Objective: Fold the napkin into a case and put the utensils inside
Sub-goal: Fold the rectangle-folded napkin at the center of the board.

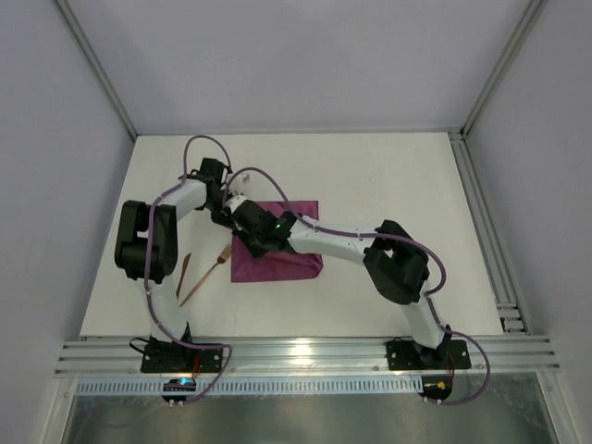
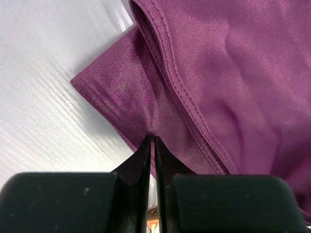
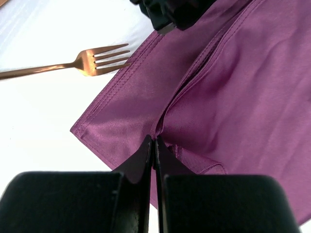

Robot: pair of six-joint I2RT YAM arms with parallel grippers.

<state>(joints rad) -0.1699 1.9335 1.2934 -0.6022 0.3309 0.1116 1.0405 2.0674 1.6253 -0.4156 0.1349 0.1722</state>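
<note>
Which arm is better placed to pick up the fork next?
Probably left. The fork lies on the table left of the napkin, on the left gripper's side; the right gripper reaches there only across the napkin.

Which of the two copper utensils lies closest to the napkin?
The fork: its tines end right at the napkin, at its left edge. The other copper piece lies farther left, beyond the fork's handle, clear of the cloth.
</note>
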